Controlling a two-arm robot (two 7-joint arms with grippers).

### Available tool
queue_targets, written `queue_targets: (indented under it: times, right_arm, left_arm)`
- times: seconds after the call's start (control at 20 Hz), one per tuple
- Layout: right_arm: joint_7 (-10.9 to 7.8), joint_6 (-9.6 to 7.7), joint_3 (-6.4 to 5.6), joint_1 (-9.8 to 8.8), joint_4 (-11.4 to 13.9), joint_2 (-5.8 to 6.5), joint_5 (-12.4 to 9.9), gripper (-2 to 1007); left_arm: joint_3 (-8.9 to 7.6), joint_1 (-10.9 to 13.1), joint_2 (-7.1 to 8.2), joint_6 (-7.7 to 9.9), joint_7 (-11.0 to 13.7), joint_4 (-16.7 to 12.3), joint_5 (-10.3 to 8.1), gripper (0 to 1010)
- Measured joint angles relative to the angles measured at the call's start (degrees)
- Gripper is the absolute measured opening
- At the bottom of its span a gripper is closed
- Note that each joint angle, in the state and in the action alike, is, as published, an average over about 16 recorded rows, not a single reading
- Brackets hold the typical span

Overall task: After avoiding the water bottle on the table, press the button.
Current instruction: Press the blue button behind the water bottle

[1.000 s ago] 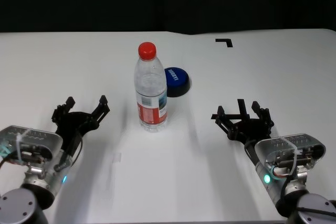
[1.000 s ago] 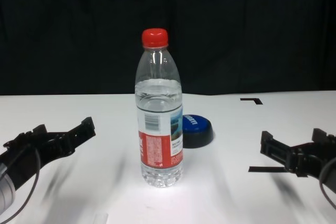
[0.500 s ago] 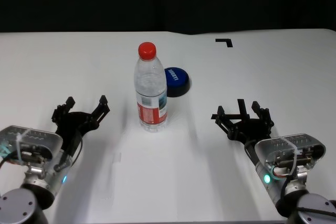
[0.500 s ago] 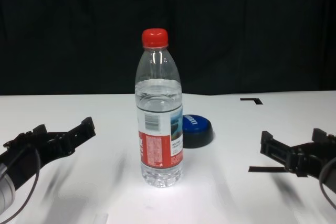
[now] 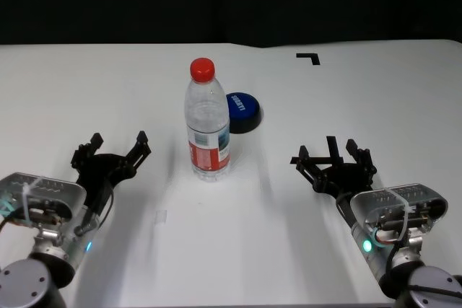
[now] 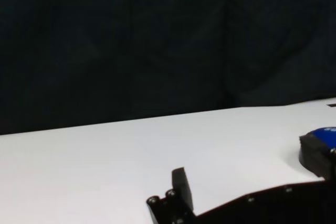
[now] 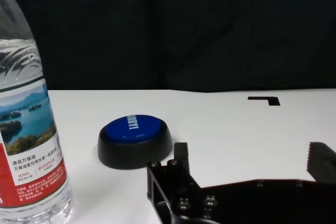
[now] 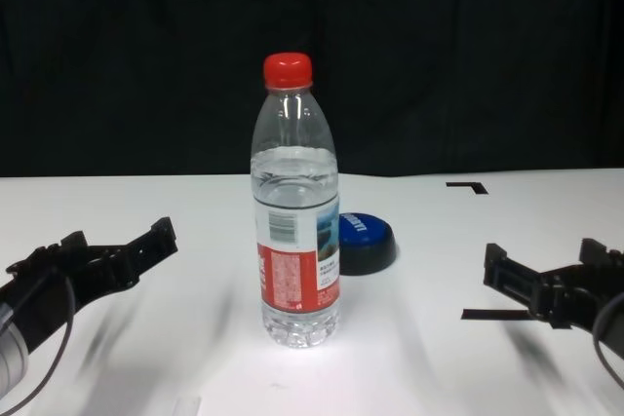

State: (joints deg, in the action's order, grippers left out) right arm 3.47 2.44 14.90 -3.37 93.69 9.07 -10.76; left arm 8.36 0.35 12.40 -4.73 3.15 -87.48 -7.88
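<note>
nearest the robot, the left gripper (image 5: 112,151) hovers low over the table (image 5: 238,250) with its jaws spread wide and nothing between them. the right gripper (image 5: 333,158) hovers at about the same depth on the other side, its jaws also released and empty. both point away from the robot's body toward the far side of the table.

ahead of the jaws and between the two grippers stands the water bottle (image 5: 208,122), upright, red cap on top, apart from both. it is nearer the left gripper's line than the right's, sitting just beyond and inward of the left jaws. in the chest view the water bottle (image 8: 297,211) rises well above both sets of fingers.

beyond the bottle lies the button (image 5: 242,112), blue top up, just behind the bottle and slightly toward the right gripper's side. from the right wrist view the button (image 7: 134,140) sits forward of the right jaws and off to the inner side, with the bottle beside it and nothing between jaws and button. neither gripper touches it.

farther still, past the right jaws, a black tape corner mark (image 5: 309,56) sits on the table near its far edge.
</note>
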Motion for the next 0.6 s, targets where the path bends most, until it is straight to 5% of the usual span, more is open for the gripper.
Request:
queue_targets:
  times: [0.6]
  right_arm:
    - [0.00, 0.00, 0.00, 0.00, 0.0, 0.00, 0.0, 1003]
  left_arm:
    - [-0.33, -0.1, 0.56, -2.20, 3.9, -0.2, 1.43, 1003]
